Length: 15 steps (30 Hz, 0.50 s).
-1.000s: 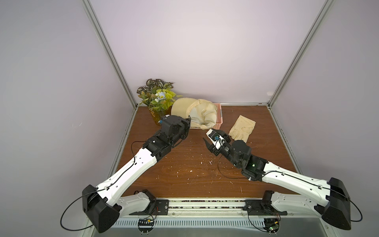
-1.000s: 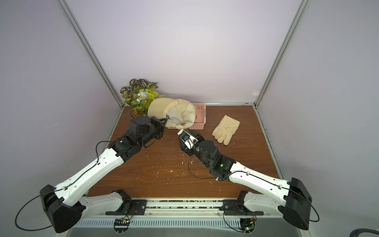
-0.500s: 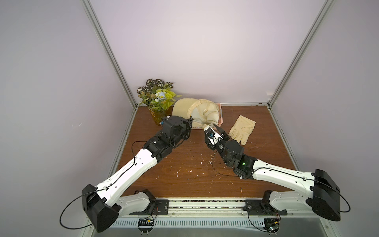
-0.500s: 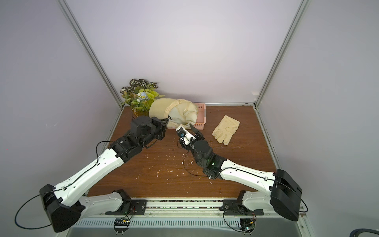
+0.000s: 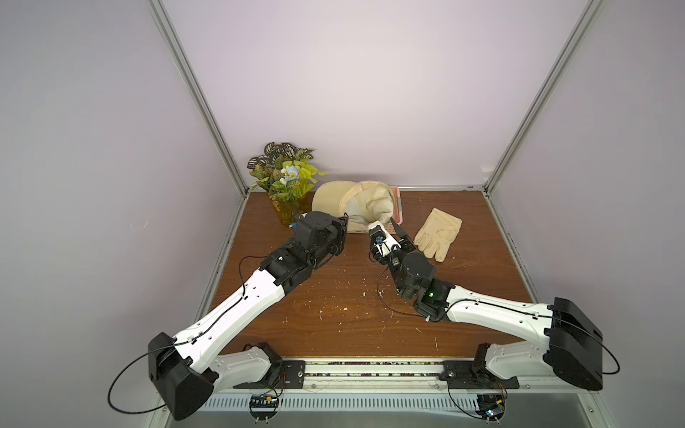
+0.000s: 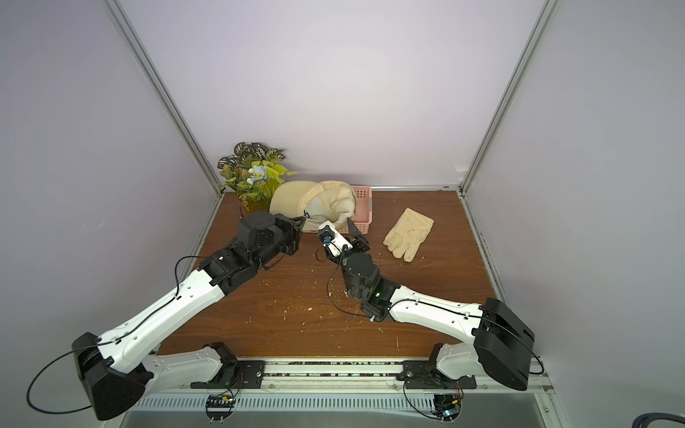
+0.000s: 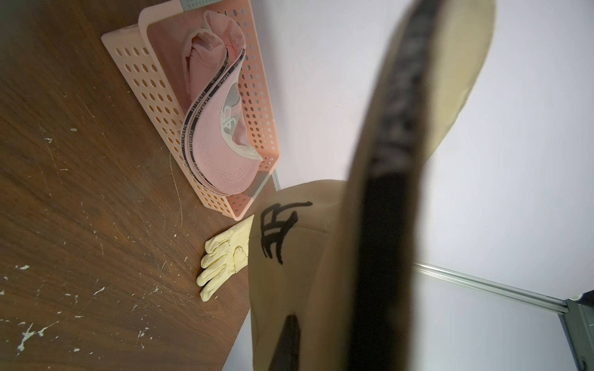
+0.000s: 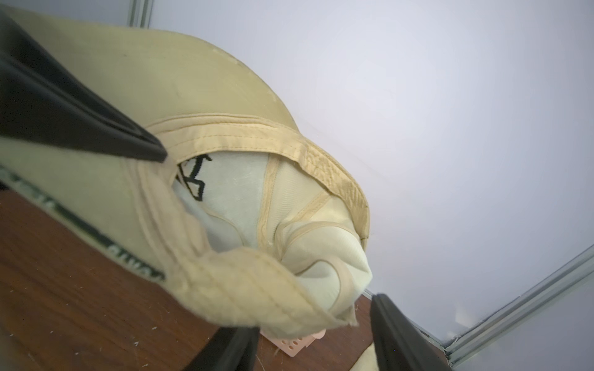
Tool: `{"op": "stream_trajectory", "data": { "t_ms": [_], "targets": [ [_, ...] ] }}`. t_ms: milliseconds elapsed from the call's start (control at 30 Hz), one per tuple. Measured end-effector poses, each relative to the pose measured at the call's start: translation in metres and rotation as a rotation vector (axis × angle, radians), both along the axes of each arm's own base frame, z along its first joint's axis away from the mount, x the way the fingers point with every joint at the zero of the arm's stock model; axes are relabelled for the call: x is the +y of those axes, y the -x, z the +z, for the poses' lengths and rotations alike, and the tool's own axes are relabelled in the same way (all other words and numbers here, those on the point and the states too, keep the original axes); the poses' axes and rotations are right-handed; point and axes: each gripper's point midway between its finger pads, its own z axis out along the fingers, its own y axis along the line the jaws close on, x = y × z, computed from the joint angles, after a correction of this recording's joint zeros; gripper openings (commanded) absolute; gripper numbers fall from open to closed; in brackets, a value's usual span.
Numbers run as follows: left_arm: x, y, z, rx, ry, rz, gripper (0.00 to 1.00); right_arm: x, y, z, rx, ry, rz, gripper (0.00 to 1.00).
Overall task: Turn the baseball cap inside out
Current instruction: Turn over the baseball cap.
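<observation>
Cap brim [image 7: 401, 135] blurred close up — pink basket [image 5: 397, 202] in plain view beside it.

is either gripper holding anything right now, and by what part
The left gripper is shut on the beige baseball cap, pinching it at the brim where it meets the crown. The right gripper is open around the cap's bunched crown, not yet gripping it.

Left gripper [image 5: 344, 222] clamped, right gripper [image 5: 385, 226] parted
</observation>
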Motion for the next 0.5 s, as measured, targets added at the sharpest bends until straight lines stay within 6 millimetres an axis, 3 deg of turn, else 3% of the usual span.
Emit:
{"op": "stream_trajectory", "data": {
  "t_ms": [167, 267, 367, 500],
  "targets": [
    [0.0, 0.0, -0.001, 0.005, 0.006, 0.001, 0.0, -0.002, 0.0, 0.004, -0.016, 0.0, -0.012, 0.31],
    [-0.001, 0.0, -0.001, 0.005, 0.007, -0.003, 0.0, 0.004, 0.001, 0.003, -0.017, 0.022, 0.026, 0.25],
    [-0.002, 0.0, 0.001, -0.003, 0.008, -0.008, 0.0, 0.015, 0.004, -0.003, -0.006, 0.058, 0.089, 0.18],
    [-0.003, 0.0, 0.001, -0.014, -0.009, -0.021, 0.0, 0.026, 0.005, -0.017, 0.028, 0.12, 0.168, 0.0]
  ]
}}
